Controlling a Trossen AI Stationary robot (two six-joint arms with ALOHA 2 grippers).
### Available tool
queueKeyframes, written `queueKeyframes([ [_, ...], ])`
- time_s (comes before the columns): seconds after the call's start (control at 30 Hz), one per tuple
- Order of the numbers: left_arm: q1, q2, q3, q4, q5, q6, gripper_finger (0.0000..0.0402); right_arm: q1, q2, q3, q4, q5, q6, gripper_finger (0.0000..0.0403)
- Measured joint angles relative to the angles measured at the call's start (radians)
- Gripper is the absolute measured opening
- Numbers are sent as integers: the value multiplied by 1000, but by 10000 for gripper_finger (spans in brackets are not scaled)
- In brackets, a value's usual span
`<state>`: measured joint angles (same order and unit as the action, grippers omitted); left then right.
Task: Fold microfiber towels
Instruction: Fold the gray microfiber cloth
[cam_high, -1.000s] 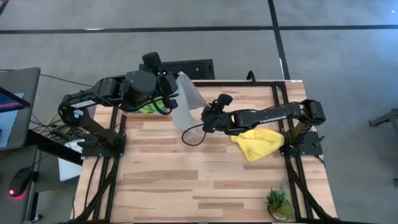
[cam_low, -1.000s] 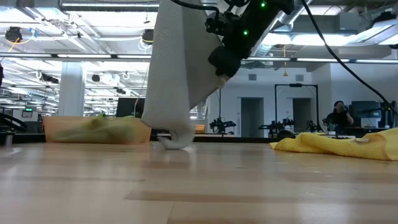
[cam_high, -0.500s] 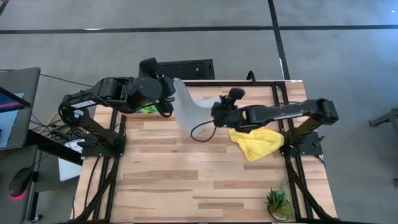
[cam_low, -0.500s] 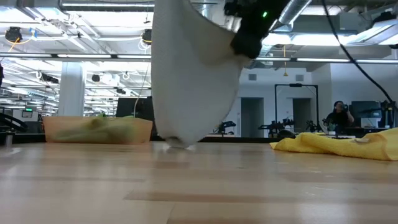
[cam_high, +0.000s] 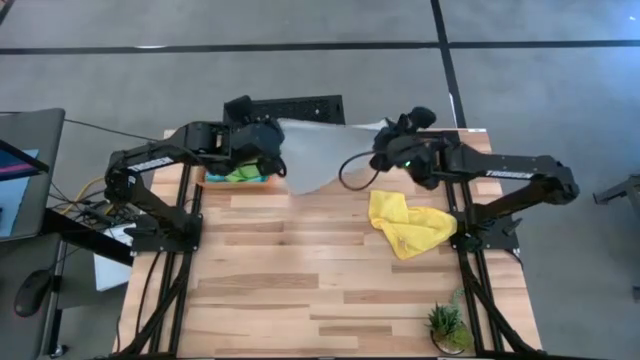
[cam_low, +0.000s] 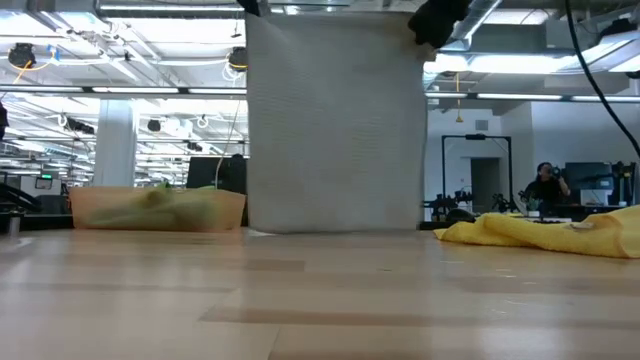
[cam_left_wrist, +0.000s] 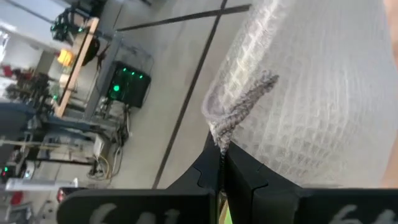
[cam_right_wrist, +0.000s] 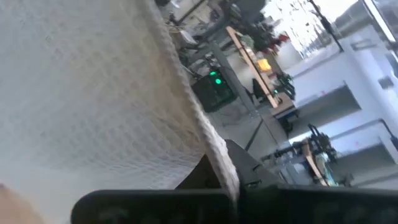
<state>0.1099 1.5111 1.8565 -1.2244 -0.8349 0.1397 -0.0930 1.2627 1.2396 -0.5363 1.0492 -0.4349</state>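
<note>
A light grey towel (cam_high: 315, 150) hangs spread as a flat sheet (cam_low: 335, 120) between my two grippers over the table's far edge. My left gripper (cam_high: 280, 128) is shut on its upper left corner. My right gripper (cam_high: 385, 130) is shut on its upper right corner. A yellow towel (cam_high: 410, 222) lies crumpled on the table's right side and shows in the low view (cam_low: 540, 230). A lime green towel (cam_high: 238, 172) lies in a shallow bin (cam_low: 155, 208) at the far left. My left gripper pinches the grey towel's corner (cam_left_wrist: 219, 132) between its two shut fingers (cam_left_wrist: 239, 177); the hem bunches up just past the fingertips. The towel hangs below, its top edge (cam_low: 330, 12) drawn straight toward the other gripper. My right gripper pinches the towel's other upper corner at the hemmed edge (cam_right_wrist: 214, 149) between its two shut fingers (cam_right_wrist: 249, 177). The sheet hangs flat below. Its lower edge (cam_low: 335, 231) reaches table height; whether it touches the table I cannot tell.
A small potted plant (cam_high: 445, 325) stands at the near right corner. A black device (cam_high: 300, 108) sits just beyond the far edge. The wooden tabletop (cam_high: 300, 270) lies bare in the middle and near part.
Both grippers have gone apart, the right one toward the table's far edge and far toward the right. The grey towel, which hung bunched and narrow with its lower end on the table, has spread into a flat sheet with a straight top edge.
</note>
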Motion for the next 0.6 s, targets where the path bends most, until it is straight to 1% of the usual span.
queueKeyframes([
  [0.17,82,13,1,147,2,105,0,-80,-32,0,14,-30,-33,2],
  [0.23,107,20,1,183,22,147,0,-103,-34,0,34,-63,-36,3],
  [0.3,121,29,3,193,43,155,0,-106,-33,-1,34,-81,-35,3],
  [0.4,120,61,2,143,101,122,0,-76,-32,0,-2,-90,-3,3],
  [0.43,114,70,0,102,115,99,0,-60,-32,0,-32,-102,24,3],
  [0.6,65,108,2,-102,122,-89,0,36,-32,-2,-242,-119,239,3],
])
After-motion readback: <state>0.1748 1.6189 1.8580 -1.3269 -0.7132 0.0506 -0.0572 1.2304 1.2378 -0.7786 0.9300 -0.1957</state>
